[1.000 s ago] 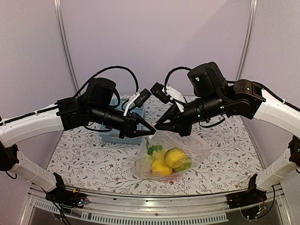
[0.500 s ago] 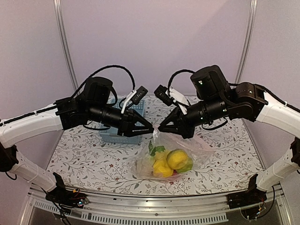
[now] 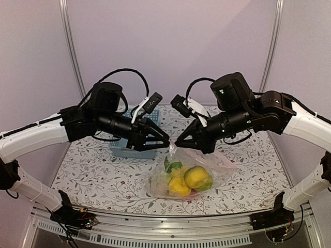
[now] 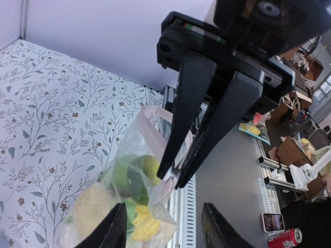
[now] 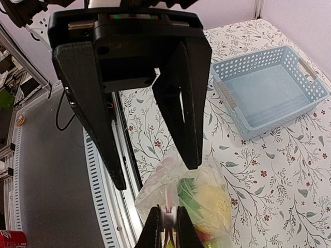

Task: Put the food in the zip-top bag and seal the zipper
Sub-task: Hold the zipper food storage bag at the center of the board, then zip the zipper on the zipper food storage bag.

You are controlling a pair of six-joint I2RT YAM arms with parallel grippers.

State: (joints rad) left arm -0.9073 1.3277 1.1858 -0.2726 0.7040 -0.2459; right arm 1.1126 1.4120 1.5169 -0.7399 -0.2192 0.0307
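Note:
The zip-top bag (image 3: 220, 166) hangs over the table with the food inside: yellow lemons (image 3: 195, 176), green pieces (image 3: 171, 166) and a bit of red. My right gripper (image 3: 178, 142) is shut on the bag's top edge, pinching the zipper (image 5: 168, 194) between its fingertips (image 5: 156, 219). My left gripper (image 3: 166, 138) stands open just left of that edge, its jaws apart and touching nothing. In the left wrist view the bag (image 4: 124, 175) dangles from the right gripper (image 4: 172, 180) above my own open left gripper (image 4: 163, 205).
A light-blue basket (image 3: 120, 150) stands behind the left arm, seen with nothing inside it in the right wrist view (image 5: 269, 93). The table's metal front rail (image 3: 170, 219) runs just below the bag. A flowered cloth (image 3: 93, 175) covers the table.
My left gripper has opened beside the bag's top edge, hardly moving from its place. The right gripper keeps its grip, and the bag has barely shifted.

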